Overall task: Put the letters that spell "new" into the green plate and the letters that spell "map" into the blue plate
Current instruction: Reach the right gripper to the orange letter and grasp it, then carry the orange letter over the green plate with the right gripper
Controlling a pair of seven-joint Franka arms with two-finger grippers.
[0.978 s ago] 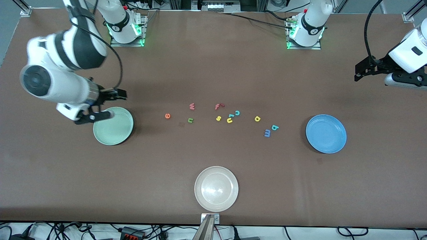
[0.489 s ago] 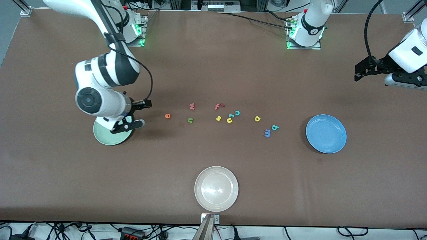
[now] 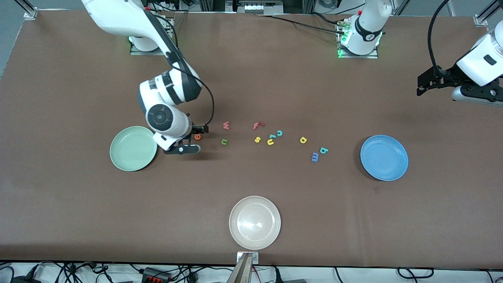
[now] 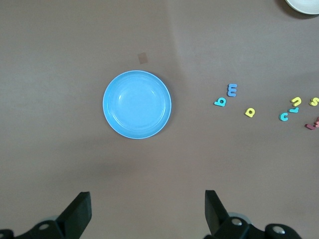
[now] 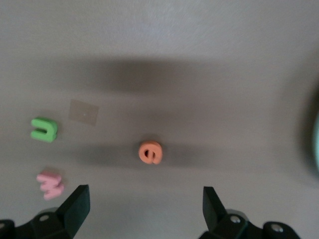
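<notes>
The orange e (image 3: 197,136) (image 5: 150,152) lies on the table beside the green plate (image 3: 133,148). My right gripper (image 3: 195,140) (image 5: 144,206) hangs open just over the e, touching nothing. The red-pink w (image 3: 226,125) (image 5: 50,184) and green n (image 3: 224,142) (image 5: 44,129) lie a little toward the left arm's end. The yellow p (image 3: 303,140) (image 4: 250,112), teal a (image 3: 323,150) (image 4: 220,102) and blue m (image 3: 314,157) (image 4: 232,90) sit near the blue plate (image 3: 384,157) (image 4: 137,104). My left gripper (image 3: 436,88) (image 4: 147,209) waits open and empty, high at its end of the table.
A red f (image 3: 257,125), yellow s (image 3: 257,139), yellow u (image 3: 270,142) and teal c (image 3: 279,133) lie in the middle of the row. A cream-white plate (image 3: 254,222) stands near the table's front edge.
The right arm has swung from over the green plate toward the letters and now hangs over the orange e. The left arm has not moved.
</notes>
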